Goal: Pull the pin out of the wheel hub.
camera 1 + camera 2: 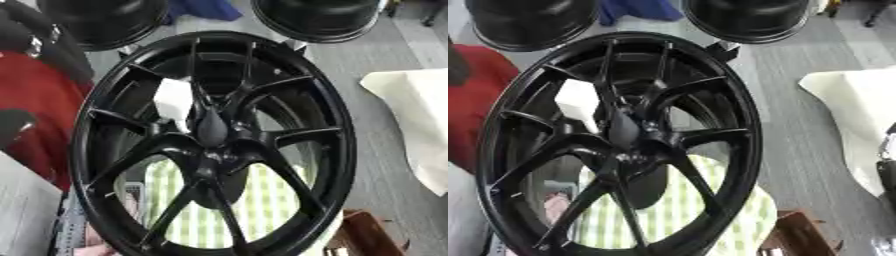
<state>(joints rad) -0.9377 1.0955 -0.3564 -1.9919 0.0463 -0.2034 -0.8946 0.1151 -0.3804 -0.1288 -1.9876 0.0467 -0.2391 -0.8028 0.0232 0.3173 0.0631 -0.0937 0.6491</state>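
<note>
- The wheel hub (214, 145) fills my view, black, spokes fanning out from the centre, standing close in front of me.
- At the centre a dark tapered piece (212, 127) sits right in the hub's middle; I take that for the pin, though black on black makes it hard to be sure.
- A white piece (173, 100) sits between two spokes, just up and left of the centre and touching or nearly touching the dark piece. I can't tell whether it belongs to the pin.
- Progress, as I judge it: nothing is out yet. The pin looks seated in the hub and the whole pull is left to do.
- My left hand shows at the left edge of the left eye view.
- My right hand: only a dark and silver sliver (886, 167) at the right edge of the right eye view, and I'm guessing that's it. It's well apart from the hub, touching nothing of the task. Released, clenched or holding something, I can't tell.
- So no hand is on the pin. A reach to the centre comes first, then the grasp.
- Through the spokes I see a green checked cloth (262, 200) under the hub.
</note>
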